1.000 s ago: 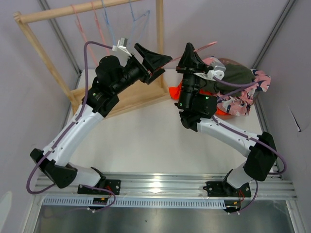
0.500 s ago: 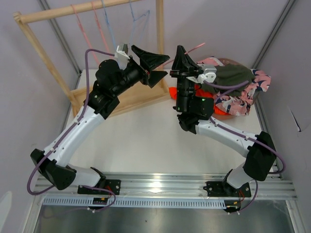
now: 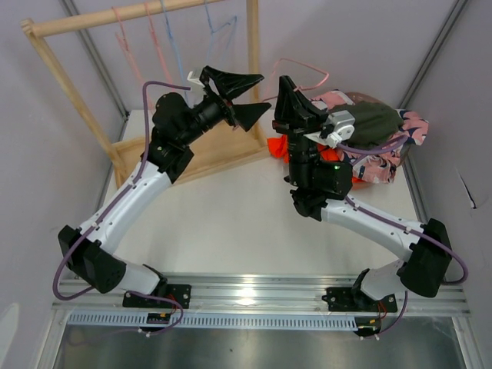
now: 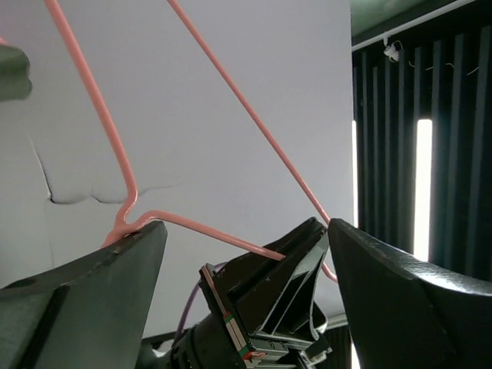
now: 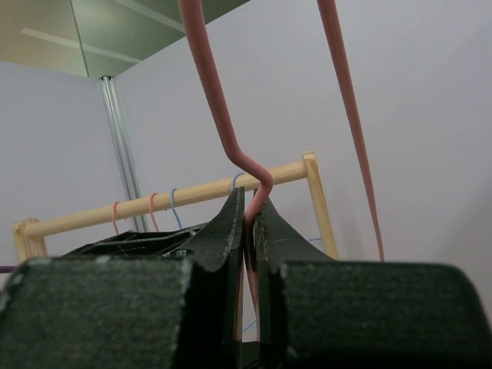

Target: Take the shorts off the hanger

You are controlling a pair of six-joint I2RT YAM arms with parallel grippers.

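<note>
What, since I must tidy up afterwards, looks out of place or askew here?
The pink hanger is off the wooden rack, bare, pinched in the right pincer above the table. The shorts lie in a crumpled heap at its far right corner. Nothing looks spilled or broken.

Smooth glossy pink-coated wire hanger (image 5: 209,77) in matt blk plastic right gripper (image 5: 249,211); soft cloth shorts (image 3: 378,123) behind it; pale-wood rack (image 3: 138,13) with other hangers.

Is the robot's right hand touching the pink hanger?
Touching. The right wrist view shows the right gripper shut on the pink hanger. The wire bends down and is pinched between its jaws with no gap.
</note>
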